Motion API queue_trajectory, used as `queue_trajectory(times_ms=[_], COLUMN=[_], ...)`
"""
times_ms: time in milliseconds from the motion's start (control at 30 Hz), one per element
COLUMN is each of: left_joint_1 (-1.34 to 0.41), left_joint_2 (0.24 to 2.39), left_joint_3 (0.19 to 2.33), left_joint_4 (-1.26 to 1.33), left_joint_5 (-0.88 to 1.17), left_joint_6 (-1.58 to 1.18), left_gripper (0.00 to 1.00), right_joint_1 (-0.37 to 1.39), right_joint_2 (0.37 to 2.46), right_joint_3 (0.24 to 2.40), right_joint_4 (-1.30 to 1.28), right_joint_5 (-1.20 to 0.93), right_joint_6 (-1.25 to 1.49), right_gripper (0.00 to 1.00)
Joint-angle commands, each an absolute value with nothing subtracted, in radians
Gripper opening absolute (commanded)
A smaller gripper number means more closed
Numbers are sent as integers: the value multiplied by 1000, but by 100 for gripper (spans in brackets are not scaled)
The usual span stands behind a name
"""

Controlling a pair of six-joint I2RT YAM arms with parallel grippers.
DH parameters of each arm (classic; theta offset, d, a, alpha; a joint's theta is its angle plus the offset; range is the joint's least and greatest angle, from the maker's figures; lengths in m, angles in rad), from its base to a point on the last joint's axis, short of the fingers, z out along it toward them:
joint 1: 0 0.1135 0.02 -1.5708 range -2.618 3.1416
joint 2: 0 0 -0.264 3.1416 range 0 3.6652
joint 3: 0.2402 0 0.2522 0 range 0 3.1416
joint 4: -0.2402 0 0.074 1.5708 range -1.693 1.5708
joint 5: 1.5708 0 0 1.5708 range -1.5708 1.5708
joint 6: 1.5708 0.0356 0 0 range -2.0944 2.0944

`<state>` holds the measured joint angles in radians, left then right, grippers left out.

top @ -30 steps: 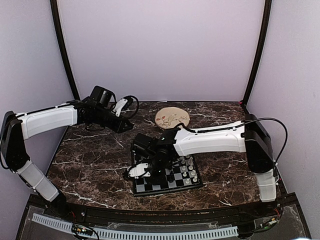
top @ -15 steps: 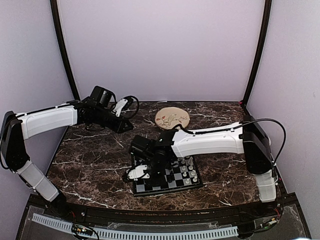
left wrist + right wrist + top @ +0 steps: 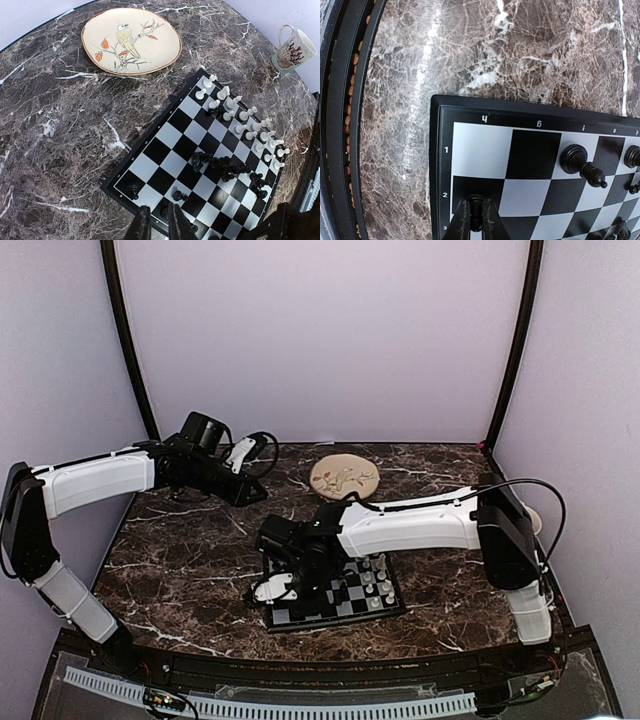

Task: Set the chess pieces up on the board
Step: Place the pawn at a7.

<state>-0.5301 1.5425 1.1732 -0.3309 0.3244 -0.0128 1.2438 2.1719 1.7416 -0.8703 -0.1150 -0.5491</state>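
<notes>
We see right pincer (image 3: 476, 205) pinching a black chess piece (image 3: 476, 199) on h2. Board (image 3: 445, 150) edge reads h, g, f, e, 1–3. Left pincer (image 3: 159, 207) narrow, empty.

The top camera sits high behind the arms and looks down on the whole table (image 3: 180, 560) from far off. The left wrist camera looks down at the board (image 3: 200, 150) and the plate (image 3: 131, 40) from some way up. The right wrist camera is very close over one board corner. All three see the board.
</notes>
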Motion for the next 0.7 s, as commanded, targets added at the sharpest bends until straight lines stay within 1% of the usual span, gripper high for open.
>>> queue_trajectory(times_ms=[0, 100, 167, 233, 433, 567, 667], left_joint_1=[-524, -525, -525, -525, -525, -524, -527], left_joint_2=[1526, 1529, 1532, 1535, 1562, 1597, 1635], left_joint_3=[1157, 1157, 1157, 1157, 1172, 1197, 1229], left_joint_4=[-328, -328, -330, -332, -355, -381, -423], left_joint_5=[342, 348, 352, 357, 427, 532, 605], left_joint_6=[-21, -21, -21, -20, -10, -21, -37], left_gripper=[14, 14, 14, 15, 15, 16, 17], right_joint_1=[1256, 1256, 1252, 1239, 1122, 1009, 930], right_joint_2=[2189, 2184, 2175, 2152, 2012, 1912, 1842], right_joint_3=[1770, 1770, 1776, 1795, 1842, 1794, 1718], right_joint_4=[-879, -874, -872, -891, -943, -925, -878], right_joint_5=[-129, -121, -120, -130, -223, -301, -336], right_joint_6=[-552, -544, -529, -526, -533, -533, -527], right_gripper=[11, 19, 27, 31, 34, 35, 34])
